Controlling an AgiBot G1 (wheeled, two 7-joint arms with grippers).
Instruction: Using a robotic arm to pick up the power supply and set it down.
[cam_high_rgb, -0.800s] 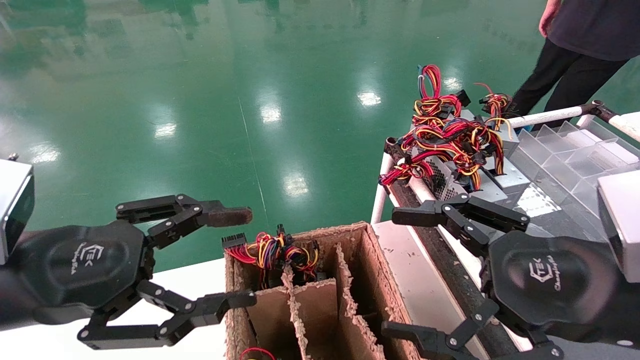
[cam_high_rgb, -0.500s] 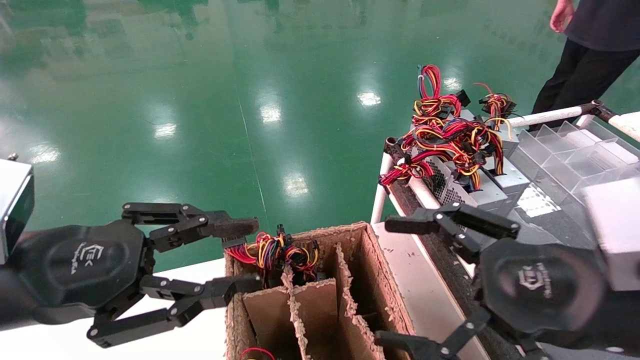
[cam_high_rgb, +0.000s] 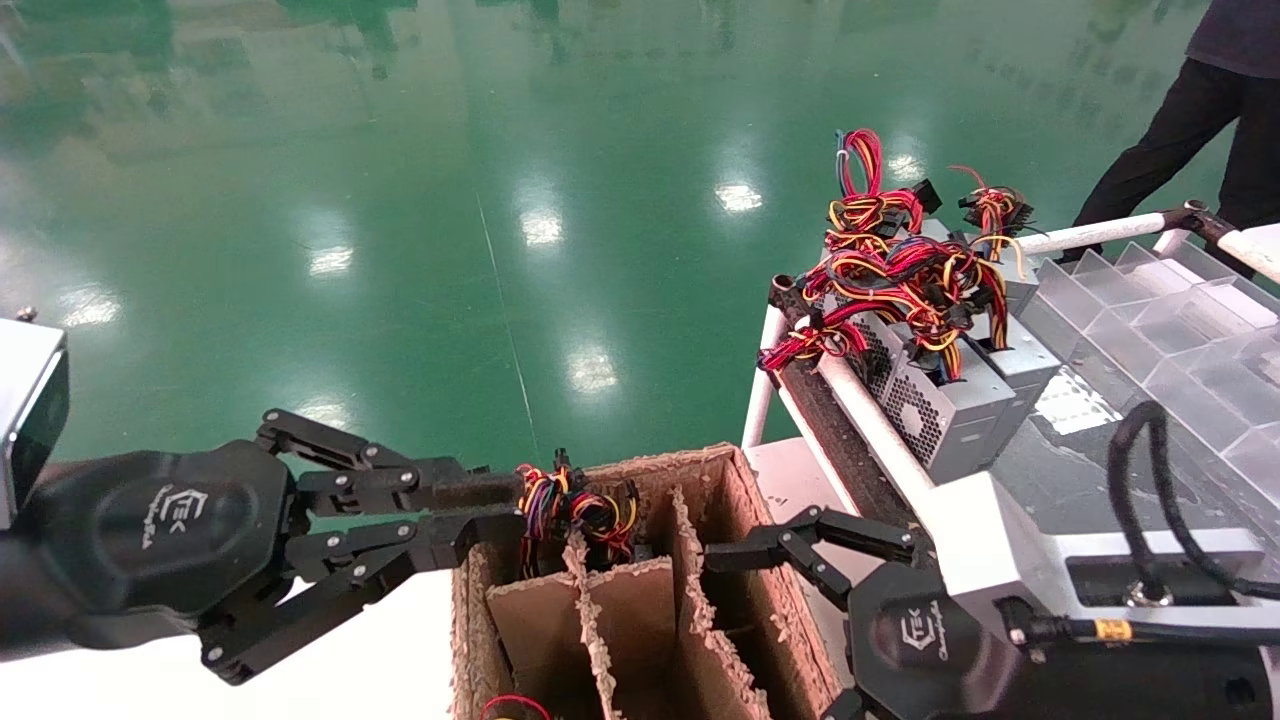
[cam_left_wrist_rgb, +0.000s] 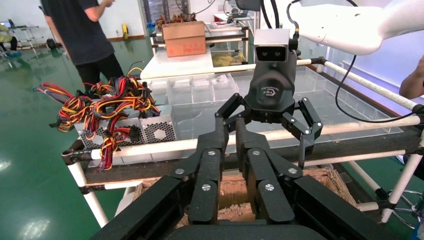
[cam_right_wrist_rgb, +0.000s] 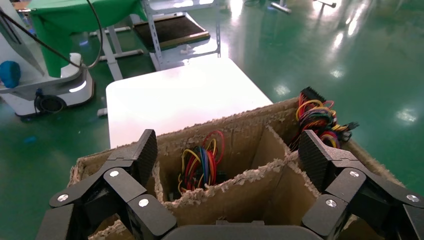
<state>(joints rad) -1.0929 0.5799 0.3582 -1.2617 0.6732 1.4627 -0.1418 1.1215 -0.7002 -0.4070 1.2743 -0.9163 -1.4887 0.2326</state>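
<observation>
Resting well beyond right gripper (cam_high_rgb: 715, 560) fingers, power supply (cam_high_rgb: 925, 405).

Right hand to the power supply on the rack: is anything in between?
Yes. The right hand hangs open over the cardboard box, and the rack's white rail runs across between it and the power supply, which sits just behind that rail. Nothing else visible blocks the way.

Head view looks down from above; both wrist views face close over the shared cardboard box (cam_high_rgb: 640, 590).
</observation>
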